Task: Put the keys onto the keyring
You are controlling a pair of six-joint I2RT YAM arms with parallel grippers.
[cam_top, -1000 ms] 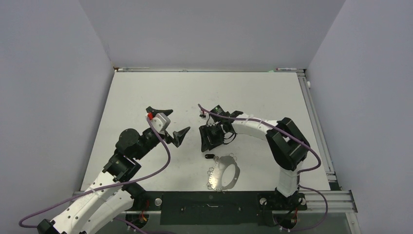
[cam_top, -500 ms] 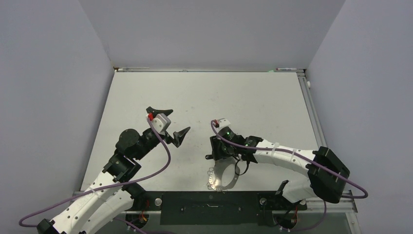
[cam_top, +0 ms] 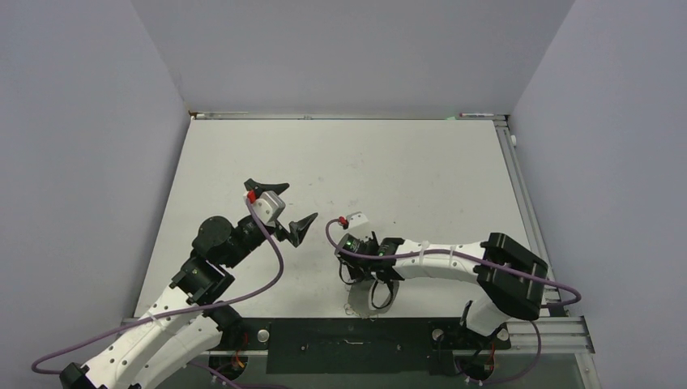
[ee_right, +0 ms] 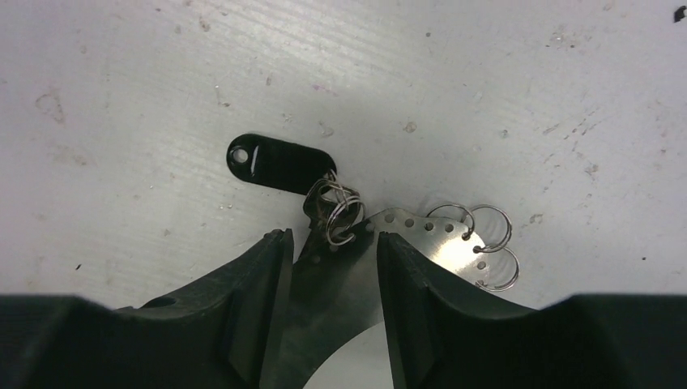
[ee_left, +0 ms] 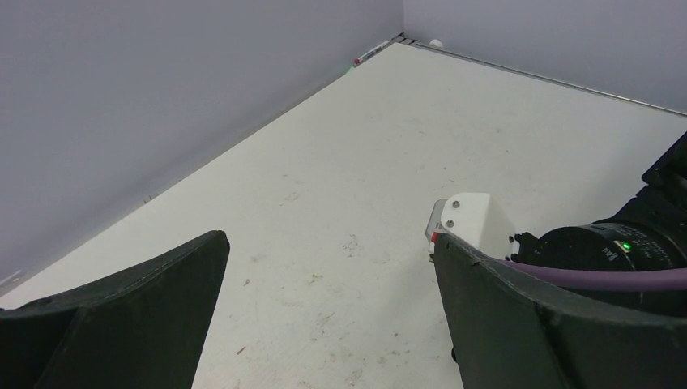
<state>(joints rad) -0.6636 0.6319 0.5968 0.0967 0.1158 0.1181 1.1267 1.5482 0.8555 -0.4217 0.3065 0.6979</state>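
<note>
left tool [cam_top: 296, 201]: wide open, holding nothing, up off the bench [cam_top: 405, 162], well apart from the keyring
right tool [ee_right: 330, 237]: fingers partway apart, straddling the keyring's rim; can't tell if it's actually pinching
key [ee_right: 279, 166]: black head flat on the bench, just past the right fingertips, small loops at its end reaching into the gap
keyring [ee_right: 441, 243]: lying flat by the near edge, under the right tool
</note>
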